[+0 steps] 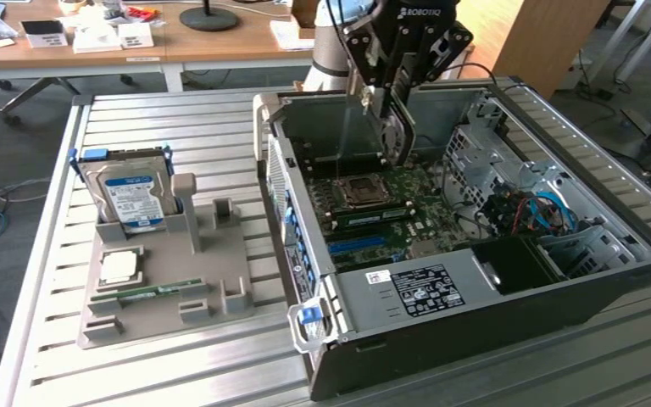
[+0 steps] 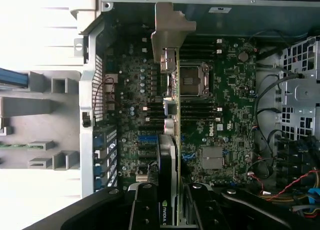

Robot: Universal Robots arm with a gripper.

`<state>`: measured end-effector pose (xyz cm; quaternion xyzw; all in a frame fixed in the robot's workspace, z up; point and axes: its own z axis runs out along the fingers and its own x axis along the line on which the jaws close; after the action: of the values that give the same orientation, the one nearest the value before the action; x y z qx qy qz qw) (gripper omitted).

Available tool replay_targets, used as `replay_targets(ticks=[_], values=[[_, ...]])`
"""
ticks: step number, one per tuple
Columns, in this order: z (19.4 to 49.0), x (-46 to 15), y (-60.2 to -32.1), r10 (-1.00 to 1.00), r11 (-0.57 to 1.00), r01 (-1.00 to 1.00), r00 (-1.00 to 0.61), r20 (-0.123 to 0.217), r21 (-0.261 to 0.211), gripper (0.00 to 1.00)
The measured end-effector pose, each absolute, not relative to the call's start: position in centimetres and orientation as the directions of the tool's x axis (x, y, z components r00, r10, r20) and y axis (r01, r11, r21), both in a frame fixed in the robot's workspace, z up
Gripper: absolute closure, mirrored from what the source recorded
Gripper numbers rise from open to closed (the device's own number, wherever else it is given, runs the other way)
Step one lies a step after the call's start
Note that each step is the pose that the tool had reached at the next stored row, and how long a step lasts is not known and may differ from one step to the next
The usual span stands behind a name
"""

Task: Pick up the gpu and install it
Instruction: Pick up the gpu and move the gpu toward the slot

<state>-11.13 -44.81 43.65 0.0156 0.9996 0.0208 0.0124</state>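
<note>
My gripper (image 1: 399, 80) hangs above the open computer case (image 1: 597, 280), shut on the gpu (image 1: 397, 136). The card hangs on edge with its silvery bracket out to the side, over the motherboard (image 1: 416, 199) near the CPU socket (image 1: 359, 191). In the wrist view the gpu (image 2: 171, 140) appears edge-on between the two black fingers (image 2: 145, 207), with my gripper (image 2: 172, 212) closed around its dark end. Its metal bracket (image 2: 167, 33) sits over the board (image 2: 230, 105), beside the socket (image 2: 192, 80). The card is clear of the board and touches no slot.
A grey fixture tray (image 1: 167, 284) stands at the exterior view's left of the case, holding a hard drive (image 1: 131, 197), a CPU chip (image 1: 119, 268) and a memory stick (image 1: 145, 293). Cables (image 1: 541, 212) and a power supply (image 1: 416, 290) crowd the case's near side.
</note>
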Motion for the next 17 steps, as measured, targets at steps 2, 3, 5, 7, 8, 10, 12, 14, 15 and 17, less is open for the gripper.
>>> replay_targets(ticks=[2, 3, 5, 7, 8, 10, 12, 14, 15, 17], values=[[43.7, -10.9, -44.8, 0.032, 0.999, 0.031, -0.999, -0.024, 0.042, 0.73], [43.7, -10.8, -44.8, 0.032, 0.999, 0.031, -0.999, -0.024, 0.042, 0.73], [43.7, -10.5, -44.8, 0.032, 0.999, 0.031, -0.999, -0.024, 0.042, 0.73], [43.7, -10.2, -44.8, 0.032, 0.999, 0.031, -0.999, -0.024, 0.042, 0.73], [43.7, -10.1, -44.8, 0.032, 0.999, 0.031, -0.999, -0.024, 0.042, 0.73], [43.7, -9.9, -44.8, 0.032, 0.999, 0.031, -0.999, -0.024, 0.042, 0.73], [43.7, -9.6, -44.8, 0.032, 0.999, 0.031, -0.999, -0.024, 0.042, 0.73], [43.7, -9.3, -44.8, 0.032, 0.999, 0.031, -0.999, -0.024, 0.042, 0.73], [43.7, -9.2, -44.8, 0.032, 0.999, 0.031, -0.999, -0.024, 0.042, 0.73], [43.7, -9.0, -44.8, 0.032, 0.999, 0.031, -0.999, -0.024, 0.042, 0.73]])
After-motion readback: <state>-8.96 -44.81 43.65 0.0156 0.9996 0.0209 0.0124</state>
